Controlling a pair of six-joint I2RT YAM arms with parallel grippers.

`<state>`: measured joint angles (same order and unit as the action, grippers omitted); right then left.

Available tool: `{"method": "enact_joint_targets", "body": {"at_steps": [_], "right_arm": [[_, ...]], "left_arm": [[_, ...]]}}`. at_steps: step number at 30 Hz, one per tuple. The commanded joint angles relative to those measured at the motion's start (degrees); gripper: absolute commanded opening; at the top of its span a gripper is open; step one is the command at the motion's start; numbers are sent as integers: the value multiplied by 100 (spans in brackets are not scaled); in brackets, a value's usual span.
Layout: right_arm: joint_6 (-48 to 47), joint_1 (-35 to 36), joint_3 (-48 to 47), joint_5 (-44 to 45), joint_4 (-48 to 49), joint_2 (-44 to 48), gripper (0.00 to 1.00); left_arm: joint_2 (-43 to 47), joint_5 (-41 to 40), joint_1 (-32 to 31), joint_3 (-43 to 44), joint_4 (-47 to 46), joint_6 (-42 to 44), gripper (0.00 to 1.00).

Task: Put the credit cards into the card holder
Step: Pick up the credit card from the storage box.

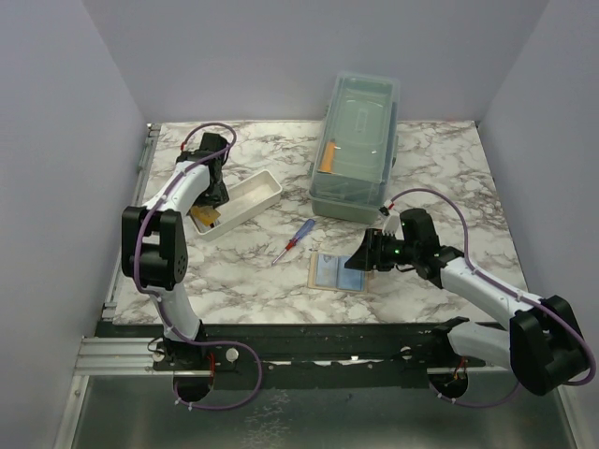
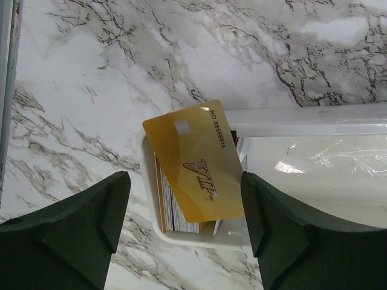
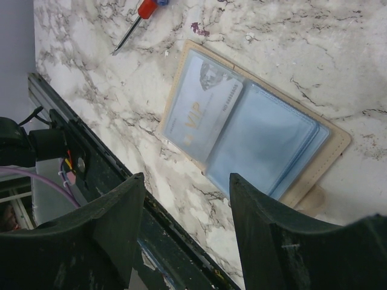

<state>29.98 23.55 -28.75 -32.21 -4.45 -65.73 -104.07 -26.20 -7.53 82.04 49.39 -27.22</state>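
Observation:
A gold credit card (image 2: 193, 160) marked VIP lies tilted on top of a stack of credit cards (image 2: 172, 211), which stands on edge in the near end of the white tray (image 2: 302, 121). My left gripper (image 2: 183, 202) hangs open over this end of the tray, one finger on each side of the gold card, gripping nothing. In the top view it (image 1: 213, 201) sits at the tray's left end. The tan card holder (image 3: 254, 133) lies unfolded on the marble, with a pale card (image 3: 202, 112) inside its left blue sleeve. My right gripper (image 3: 186, 181) hovers part open over its right end.
A red-and-blue-handled screwdriver (image 1: 293, 240) lies between the tray (image 1: 245, 198) and the card holder (image 1: 335, 271). A large clear lidded box (image 1: 356, 145) stands at the back. The black rail of the table's front edge (image 3: 97, 169) runs close under my right gripper.

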Motion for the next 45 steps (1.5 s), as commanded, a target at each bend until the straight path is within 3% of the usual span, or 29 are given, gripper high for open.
{"method": "enact_joint_targets", "body": {"at_steps": [1, 12, 25, 33, 45], "right_arm": [[16, -26, 0, -78, -74, 142, 61], [17, -26, -8, -102, -47, 102, 61], [8, -26, 1, -120, -33, 57, 61], [8, -26, 11, -115, -46, 74, 61], [18, -26, 16, -119, -39, 87, 61]], "left_arm": [[-187, 95, 16, -8, -61, -38, 80], [-451, 126, -7, 22, -201, -126, 77], [-260, -8, -268, -92, -386, 13, 38], [-108, -29, -302, -162, -270, 85, 25], [-87, 433, -312, -58, 37, 222, 43]]}}
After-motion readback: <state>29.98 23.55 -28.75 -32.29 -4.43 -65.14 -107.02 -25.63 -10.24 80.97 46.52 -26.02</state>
